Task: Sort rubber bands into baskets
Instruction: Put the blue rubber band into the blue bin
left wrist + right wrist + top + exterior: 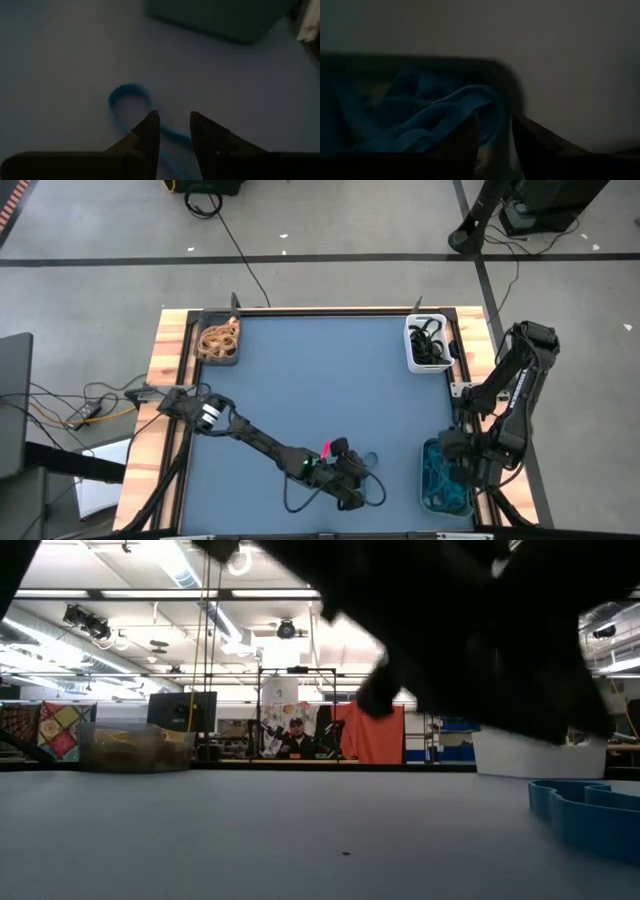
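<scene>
Two dark robot arms work over a blue-topped table (300, 370) scattered with sorting trays. The left gripper (174, 131) hangs low over the mat near the table's front edge, its fingers (148, 131) parted by a narrow gap, with a single blue rubber band (131, 102) lying flat on the mat just ahead of the tips and trailing back between them; whether the tips touch the band cannot be told. The right gripper (495, 131) hangs above the grey-teal basket (446, 476) at the front right corner, its fingers slightly apart, with a tangle of blue bands (427, 120) heaped just ahead of and beside the fingertips; the wrist view does not show whether any of those bands is pinched. Well away from both grippers, at the far left corner, a dark basket (219, 341) holds a pile of tan bands (218, 337), and at the far right corner a white basket (430, 343) holds black bands (431, 340). Seen from table height, a person (294, 738) sits in the room beyond the table.
</scene>
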